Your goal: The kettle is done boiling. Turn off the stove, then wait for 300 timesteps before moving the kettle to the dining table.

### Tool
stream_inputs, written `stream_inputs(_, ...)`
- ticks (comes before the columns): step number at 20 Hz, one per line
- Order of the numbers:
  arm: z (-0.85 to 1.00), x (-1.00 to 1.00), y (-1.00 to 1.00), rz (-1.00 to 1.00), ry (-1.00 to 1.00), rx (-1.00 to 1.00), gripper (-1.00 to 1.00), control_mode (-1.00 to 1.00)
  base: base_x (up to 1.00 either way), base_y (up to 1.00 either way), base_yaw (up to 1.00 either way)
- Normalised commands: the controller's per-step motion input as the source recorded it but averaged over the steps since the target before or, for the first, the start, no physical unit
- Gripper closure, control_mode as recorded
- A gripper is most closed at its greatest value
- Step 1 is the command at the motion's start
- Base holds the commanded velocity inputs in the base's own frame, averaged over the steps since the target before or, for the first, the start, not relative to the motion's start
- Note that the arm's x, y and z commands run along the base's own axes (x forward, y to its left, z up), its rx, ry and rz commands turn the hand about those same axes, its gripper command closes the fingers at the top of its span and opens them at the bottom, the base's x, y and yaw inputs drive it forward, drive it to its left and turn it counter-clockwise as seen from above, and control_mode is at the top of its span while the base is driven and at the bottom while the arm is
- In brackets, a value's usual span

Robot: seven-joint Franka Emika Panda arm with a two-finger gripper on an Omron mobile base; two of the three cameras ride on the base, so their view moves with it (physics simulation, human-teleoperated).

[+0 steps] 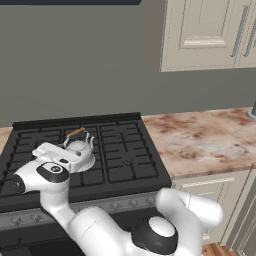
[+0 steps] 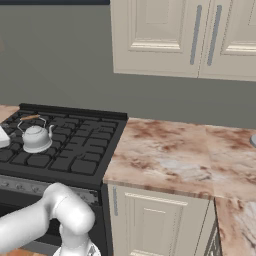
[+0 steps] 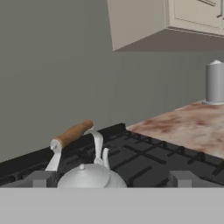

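The kettle [image 3: 91, 176] lies closest in the hand view, its lid just ahead of the tool's two tips [image 3: 181, 178], which stand apart on either side of it, clamped on nothing. In the left base view the kettle [image 1: 80, 152] sits on the stove [image 1: 125, 160] grates at the left side, close to the white hand at its 8 o'clock. Its wooden handle bar [image 3: 72, 133] runs from 8 to 2 o'clock in the hand view, the long axis; the spout [image 2: 51, 129] points to 2 o'clock in the right base view. As a judgement, closing low could pinch the lid rather than the bar, and the round body could slip or tip. Beyond, a marbled surface [image 1: 200, 137] stretches away at 3 o'clock, bearing a grey canister [image 3: 215, 82].
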Motion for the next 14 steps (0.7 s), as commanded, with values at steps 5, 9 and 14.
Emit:
stream_inputs(5,0.0,0.22,0.1,-0.03,0.0,0.0,-1.0,-1.0,0.0,0.0,0.0)
stream_inputs(9,0.0,0.29,0.09,-0.01,0.02,0.0,-1.0,-1.0,0.0,0.0,0.0)
stream_inputs(14,0.0,0.3,0.1,0.0,0.04,0.0,-1.0,-1.0,0.0,0.0,0.0)
